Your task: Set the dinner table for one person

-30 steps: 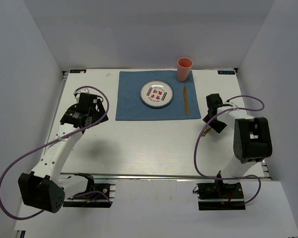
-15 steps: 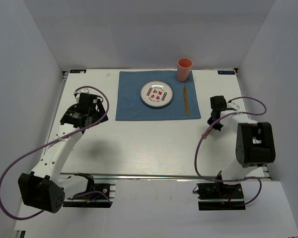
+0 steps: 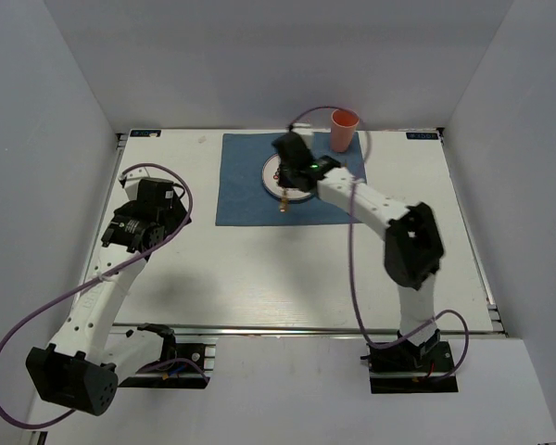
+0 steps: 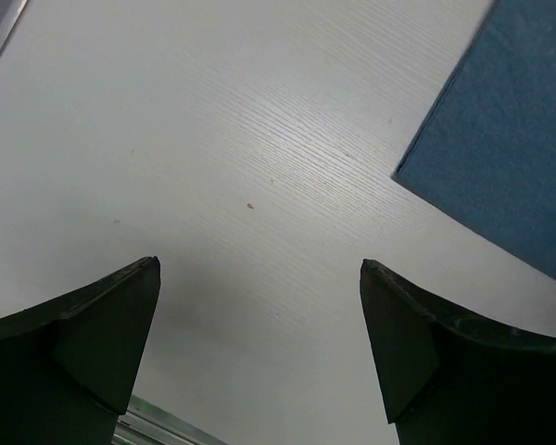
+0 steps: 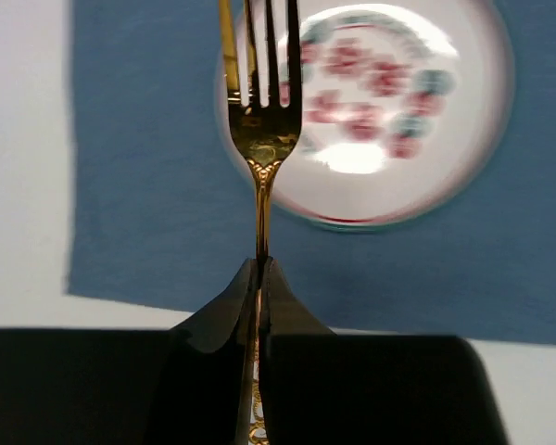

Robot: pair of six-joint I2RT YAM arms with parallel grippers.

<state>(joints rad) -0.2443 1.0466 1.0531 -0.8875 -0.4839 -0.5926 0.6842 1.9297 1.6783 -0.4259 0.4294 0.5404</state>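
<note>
A gold fork is pinched by its handle in my right gripper, which is shut on it. The tines point over the left part of a white plate with red flowers. From above, the right arm reaches across the blue placemat, and the fork hangs below my right gripper at the plate's near left edge. My left gripper is open with nothing in it, over the bare white dinner table just left of the placemat. The left gripper also shows from above.
An orange cup stands at the placemat's far right corner, close behind the right arm. Grey walls surround the dinner table on three sides. A metal rail runs along its near edge.
The right arm swung from the table's right side to above the plate, now gripping the fork that lay on the bare table right of the placemat. The left arm shifted slightly.
</note>
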